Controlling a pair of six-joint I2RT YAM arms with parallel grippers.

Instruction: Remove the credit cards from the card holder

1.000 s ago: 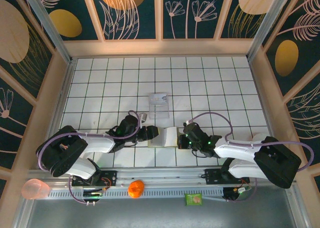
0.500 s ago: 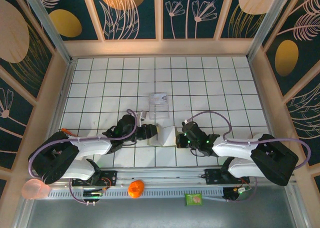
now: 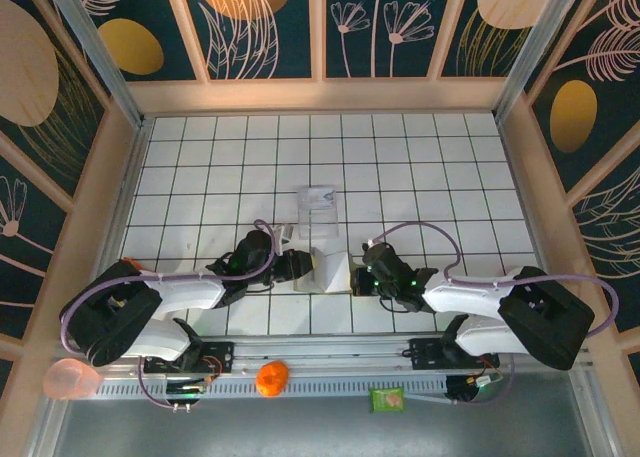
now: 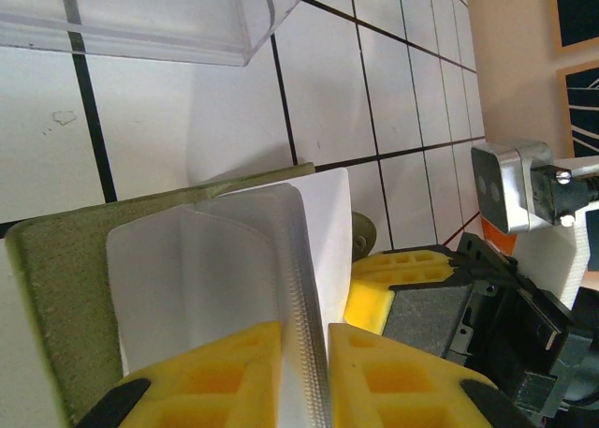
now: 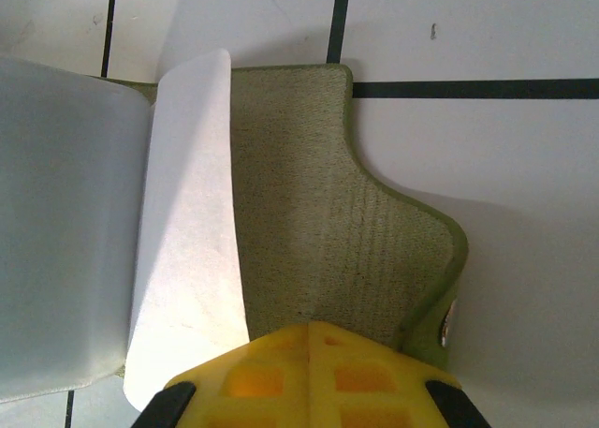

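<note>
The card holder [image 3: 333, 270] lies open on the white tiles between my two grippers, its olive inner panel [image 5: 309, 213] facing up. My left gripper [image 4: 304, 330] is closing on the ribbed edge of a pale translucent sleeve [image 4: 206, 269] rising from the holder's olive panel [image 4: 56, 278]. A whitish card [image 4: 329, 222] stands just behind that sleeve. My right gripper [image 5: 309, 327] is shut on the near edge of the card holder, beside the curled whitish card [image 5: 187, 241]. From above, the left gripper [image 3: 302, 267] and right gripper [image 3: 358, 277] flank the holder.
A clear plastic box [image 3: 318, 209] sits on the tiles just beyond the holder, also near the left gripper [image 4: 159, 16]. On the front rail are a pink cup [image 3: 68, 379], an orange object [image 3: 272, 378] and a green packet [image 3: 388, 399]. Wooden walls [image 3: 110, 207] border the table.
My left gripper's jaws have closed in around the pale sleeve. The holder's middle has lifted and shifted slightly left. The right gripper stays shut and has edged a little to the left.
</note>
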